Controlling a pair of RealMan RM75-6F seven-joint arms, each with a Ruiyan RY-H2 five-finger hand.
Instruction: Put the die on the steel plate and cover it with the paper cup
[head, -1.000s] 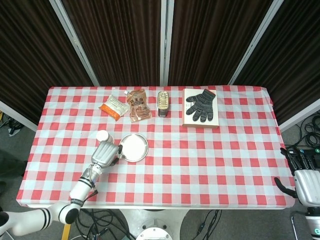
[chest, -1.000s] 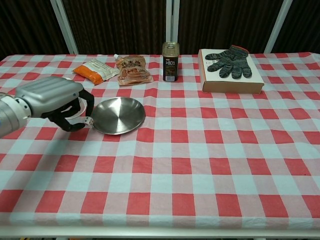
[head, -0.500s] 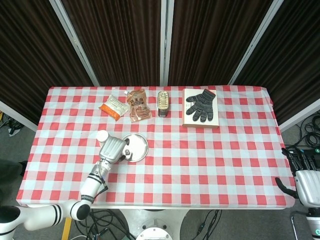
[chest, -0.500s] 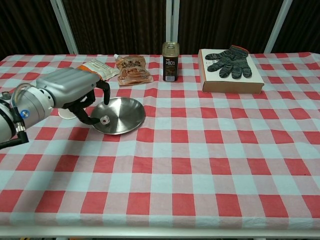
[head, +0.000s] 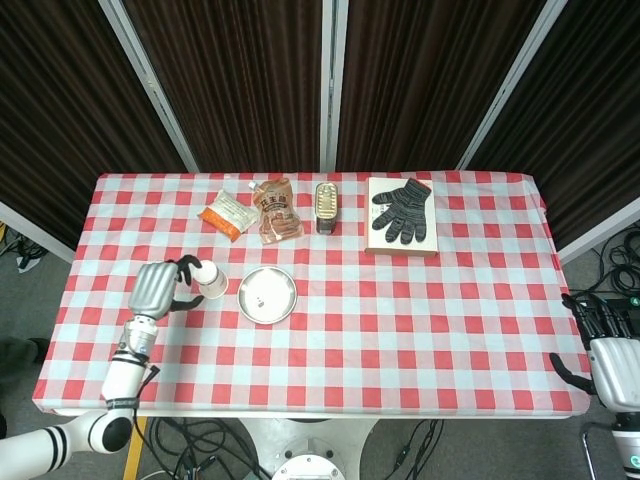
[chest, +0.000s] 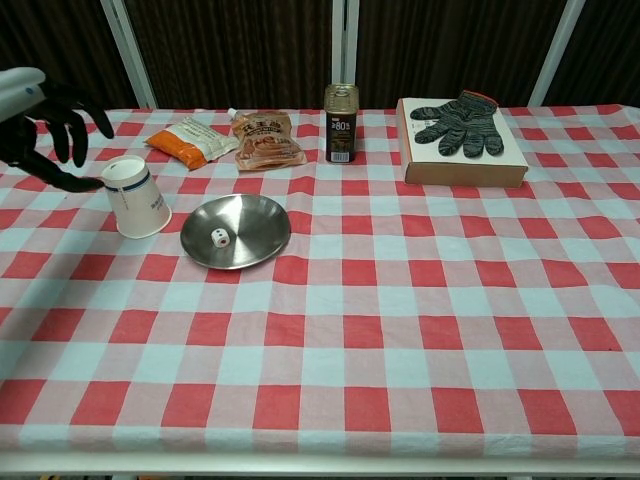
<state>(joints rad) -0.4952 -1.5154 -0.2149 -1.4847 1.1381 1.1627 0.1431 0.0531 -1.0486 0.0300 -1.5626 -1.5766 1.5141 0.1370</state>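
Head view: the die (head: 262, 299) lay inside the steel plate (head: 281, 307), a shade toward nine o'clock of its centre. The paper cup (head: 209, 279) stood upside down on the table (head: 420, 320) just beside the plate, at its nine o'clock. The left hand (head: 163, 286) reached the cup from the cup's nine o'clock, dark fingers spread about its wall; whether they gripped it could not be told from above. The right hand (head: 610, 352) hung off the table edge at about four o'clock, fingers apart, holding nothing.

Chest view: the die (chest: 217, 238) showed as a white cube in the plate's (chest: 262, 236) bowl. The cup (chest: 134, 196) sat base-up, and the left hand (chest: 48, 123) hovered at its ten o'clock, fingers apart, one fingertip near the base.

Covering appeared to be the step remaining. It would call for a firm hold across the cup's tapered wall, a straight lift, then a level descent centred on the die, so that the rim neither clips it nor rides up the plate's slope.
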